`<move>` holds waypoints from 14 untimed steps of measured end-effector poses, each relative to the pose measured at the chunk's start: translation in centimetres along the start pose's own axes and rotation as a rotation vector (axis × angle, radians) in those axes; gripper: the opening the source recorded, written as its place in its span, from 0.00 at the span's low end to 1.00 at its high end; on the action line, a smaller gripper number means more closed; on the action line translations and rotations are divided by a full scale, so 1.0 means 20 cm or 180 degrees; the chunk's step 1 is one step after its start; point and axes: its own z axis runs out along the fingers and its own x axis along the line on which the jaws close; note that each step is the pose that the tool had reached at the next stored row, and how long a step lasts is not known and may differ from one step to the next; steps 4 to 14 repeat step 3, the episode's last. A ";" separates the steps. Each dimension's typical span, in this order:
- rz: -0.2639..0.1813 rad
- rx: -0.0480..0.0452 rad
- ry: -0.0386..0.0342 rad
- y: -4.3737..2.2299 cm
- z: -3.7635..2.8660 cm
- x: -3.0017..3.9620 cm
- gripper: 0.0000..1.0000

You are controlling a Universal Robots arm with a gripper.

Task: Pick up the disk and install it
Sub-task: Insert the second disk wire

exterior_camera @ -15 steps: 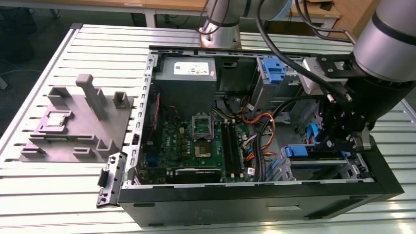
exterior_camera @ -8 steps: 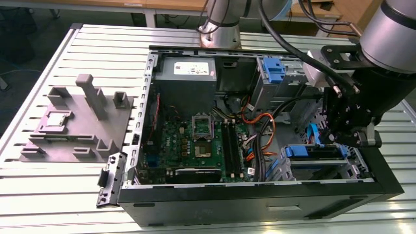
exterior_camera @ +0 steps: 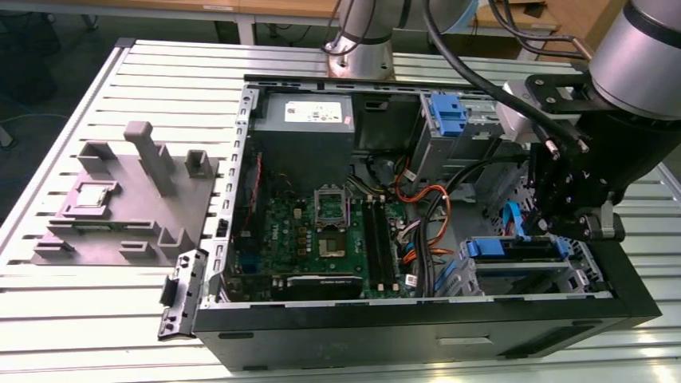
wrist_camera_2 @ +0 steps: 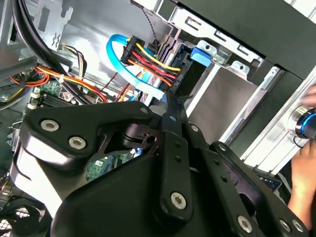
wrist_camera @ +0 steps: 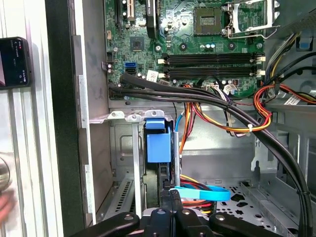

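Note:
The disk [exterior_camera: 500, 248] sits in the silver drive bay at the front corner of the open computer case, on the exterior view's right. Its blue carrier tab [wrist_camera: 158, 143] stands in a bay slot, with a thin grey edge beside it. My gripper [exterior_camera: 580, 231] hangs directly over that bay. In both wrist views the black fingers come together to a narrow tip, shut. My gripper [wrist_camera: 171, 190] touches the dark near end of the disk, and I see nothing between the fingers. In the second wrist view my gripper [wrist_camera_2: 170, 106] meets a black block below the blue tab [wrist_camera_2: 200, 54].
A blue flat cable [wrist_camera: 202, 192] and red-yellow wires [wrist_camera_2: 148, 57] crowd the fingertips. Thick black cables [wrist_camera: 222, 111] cross above the bay. The case also holds the motherboard [exterior_camera: 319, 231], grey power supply [exterior_camera: 309, 112] and upright blue bracket [exterior_camera: 447, 116]. A blurred hand [wrist_camera_2: 302, 163] is outside the case wall.

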 end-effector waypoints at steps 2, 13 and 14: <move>0.0000 -0.0002 0.0000 0.000 0.000 0.000 0.10; 0.0000 -0.0002 0.0000 0.000 0.000 0.000 0.10; 0.0000 -0.0002 0.0000 0.000 0.000 0.000 0.10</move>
